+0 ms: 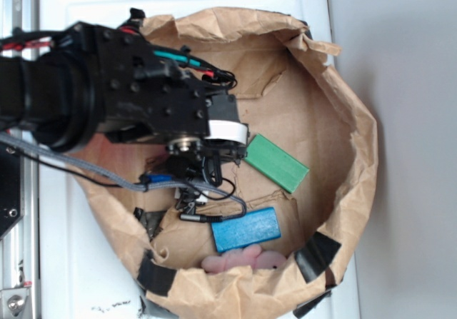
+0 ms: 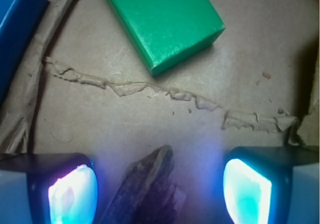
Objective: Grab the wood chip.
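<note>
The wood chip (image 2: pixel 137 194), dark brown and streaky with a pointed tip, lies flat on the brown paper in the wrist view. It sits between the two lit fingers of my gripper (image 2: pixel 160 191), closer to the left pad (image 2: pixel 72 194) than to the right pad (image 2: pixel 247 191), and touches neither. The jaws stand wide apart, so the gripper is open. In the exterior view my gripper (image 1: pixel 191 194) hangs low inside the paper bag and the arm hides the chip.
A green block (image 1: pixel 276 162) (image 2: pixel 165 18) lies just ahead of the fingers and a blue block (image 1: pixel 246 230) (image 2: pixel 15 28) to one side. A pink soft thing (image 1: pixel 243 260) rests by the bag's crumpled rim (image 1: pixel 360 140). A torn paper ridge (image 2: pixel 150 88) crosses the floor.
</note>
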Action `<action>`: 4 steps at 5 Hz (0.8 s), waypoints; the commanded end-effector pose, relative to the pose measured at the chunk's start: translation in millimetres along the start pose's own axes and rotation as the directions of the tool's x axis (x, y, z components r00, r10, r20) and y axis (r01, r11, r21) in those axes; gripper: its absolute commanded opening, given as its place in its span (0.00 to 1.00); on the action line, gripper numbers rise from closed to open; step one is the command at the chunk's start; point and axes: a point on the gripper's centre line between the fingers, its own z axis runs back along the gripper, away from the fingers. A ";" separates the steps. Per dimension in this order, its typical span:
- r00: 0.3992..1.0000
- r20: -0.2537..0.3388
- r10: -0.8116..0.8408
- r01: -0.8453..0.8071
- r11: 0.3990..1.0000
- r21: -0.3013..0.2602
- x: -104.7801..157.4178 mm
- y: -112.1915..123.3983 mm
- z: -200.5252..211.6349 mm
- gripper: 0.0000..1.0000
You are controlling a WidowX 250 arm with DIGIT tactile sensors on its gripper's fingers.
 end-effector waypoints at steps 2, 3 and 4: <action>0.998 -0.026 0.060 -0.058 0.997 0.053 -13.2 8.2 -3.3 0.03; 0.996 -0.022 0.085 -0.083 0.994 0.071 -13.7 7.7 -1.8 0.00; 0.993 -0.003 0.114 -0.113 0.991 0.073 -13.3 5.3 -0.3 0.00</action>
